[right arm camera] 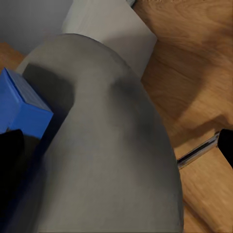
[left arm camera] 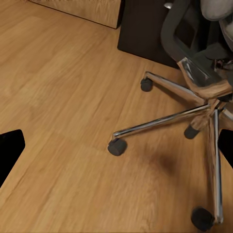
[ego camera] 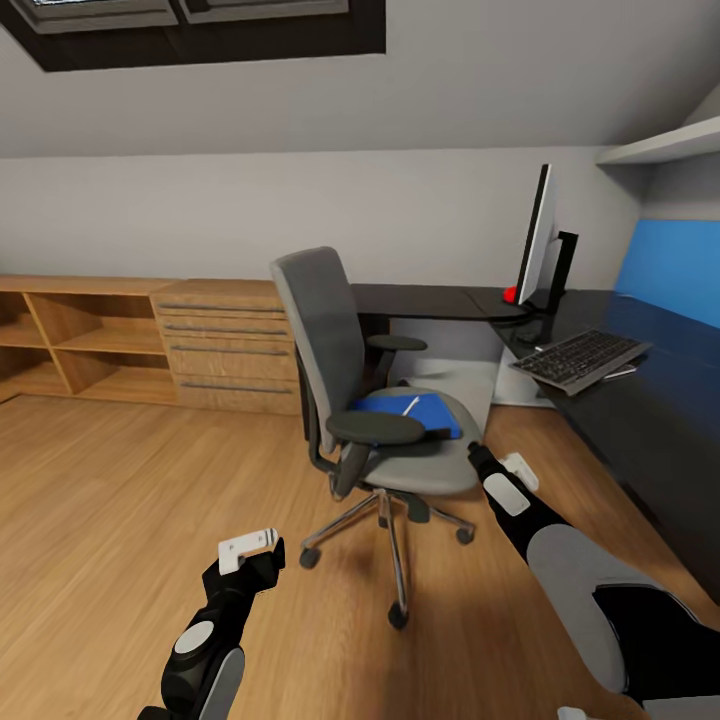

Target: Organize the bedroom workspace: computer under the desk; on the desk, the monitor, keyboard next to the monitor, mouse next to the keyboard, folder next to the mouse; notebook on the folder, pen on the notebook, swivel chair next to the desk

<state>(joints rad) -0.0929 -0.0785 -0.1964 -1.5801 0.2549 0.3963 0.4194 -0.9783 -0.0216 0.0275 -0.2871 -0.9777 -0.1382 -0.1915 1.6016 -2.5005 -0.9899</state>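
Head camera overlooks the swivel chair (ego camera: 380,420); left wrist nears its base, right its seat.

1. The left arm reaches forward and low at the left of the head view, black with a grey round joint cover on the forearm.
2. The left gripper (ego camera: 250,548) sits at the end of that arm, with a white part on top; its fingers show as black shapes at both edges of the left wrist view, set well apart.
3. The right arm stretches forward from the lower right of the head view, with a large grey segment followed by a slimmer black and white forearm.
4. The right gripper (ego camera: 478,455) points forward and slightly down; its fingers (right arm camera: 9,145) appear dark at opposite edges of the right wrist view, spread wide.
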